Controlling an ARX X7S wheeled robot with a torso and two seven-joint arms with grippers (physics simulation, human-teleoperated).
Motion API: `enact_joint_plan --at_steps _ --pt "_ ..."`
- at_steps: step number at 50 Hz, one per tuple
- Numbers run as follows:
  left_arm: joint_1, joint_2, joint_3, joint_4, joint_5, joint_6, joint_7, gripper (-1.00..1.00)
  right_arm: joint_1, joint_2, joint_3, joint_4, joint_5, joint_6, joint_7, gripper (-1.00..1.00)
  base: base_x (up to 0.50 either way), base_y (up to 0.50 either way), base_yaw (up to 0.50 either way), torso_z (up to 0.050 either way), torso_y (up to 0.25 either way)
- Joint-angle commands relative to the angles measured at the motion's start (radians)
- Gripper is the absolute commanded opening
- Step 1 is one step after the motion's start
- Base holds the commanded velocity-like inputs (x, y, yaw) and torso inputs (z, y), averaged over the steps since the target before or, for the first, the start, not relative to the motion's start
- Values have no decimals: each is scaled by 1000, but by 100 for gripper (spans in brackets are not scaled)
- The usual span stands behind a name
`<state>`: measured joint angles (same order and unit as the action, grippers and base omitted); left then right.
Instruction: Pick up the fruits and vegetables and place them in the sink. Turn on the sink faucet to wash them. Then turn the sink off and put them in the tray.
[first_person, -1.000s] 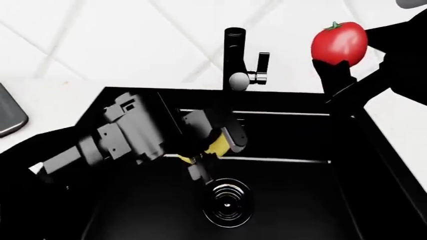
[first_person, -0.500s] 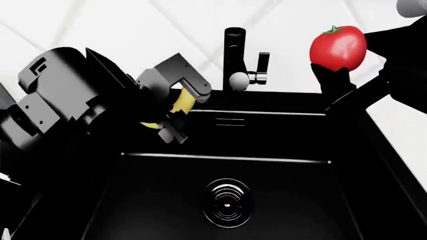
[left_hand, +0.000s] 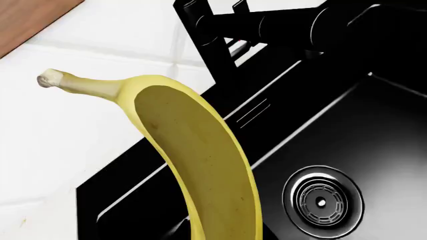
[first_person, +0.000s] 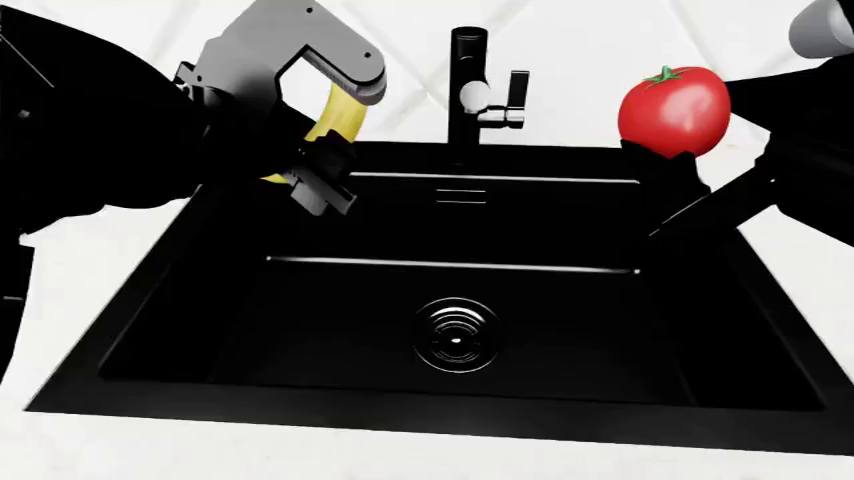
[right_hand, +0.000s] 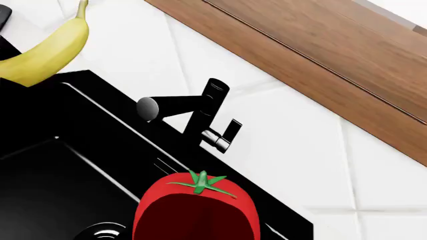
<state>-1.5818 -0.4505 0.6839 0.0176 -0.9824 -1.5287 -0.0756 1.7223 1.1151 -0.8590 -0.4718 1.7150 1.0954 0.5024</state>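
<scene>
Head view, upper left of frame: left pincer (first_person: 318, 135) is clenched on the curved yellow banana (first_person: 327, 120), held in the air over the back-left rim of the large matte black rectangular sink (first_person: 147, 330), above the white desk (first_person: 80, 250). Upper right: right pincer (first_person: 674, 150) holds up the small round glossy red tomato with green star stem (first_person: 674, 108), over the sink's right edge; one dark finger shows under the fruit, the other is hidden, so the grip looks closed on it but I can't fully confirm. Tall black column faucet w/ side lever (first_person: 470, 85) stands between the two fruits, at the back rim. Round ridged drain (first_person: 455, 335) sits mid-basin; basin otherwise bare.

Handling, as a guess: banana is light, fairly stiff but bruises, skin smooth; the hold seems to sit nr the middle, stem end free in left wrist view (left_hand: 200, 160), which should keep it from swinging. Tomato is light, glossy, prob. slippery and easily crushed; best held across its widest part w/ gentle squeeze, and lowered close to the basin floor before release, since it will likely roll toward the drain.
</scene>
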Motion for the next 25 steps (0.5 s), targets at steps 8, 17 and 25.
enact_joint_plan --at_steps 8,17,25 --pt "-45 -23 -93 67 -111 -11 -135 -100 42 -34 27 -12 -55 0 -32 -100 -472 397 0 0 0" --pt "-59 -34 -84 73 -149 0 -160 -100 60 -29 39 -14 -51 2 -30 -100 -424 438 0 0 0" --pt "-64 -34 -92 69 -184 15 -169 -100 63 -28 40 -19 -52 6 -28 -100 -313 464 0 0 0"
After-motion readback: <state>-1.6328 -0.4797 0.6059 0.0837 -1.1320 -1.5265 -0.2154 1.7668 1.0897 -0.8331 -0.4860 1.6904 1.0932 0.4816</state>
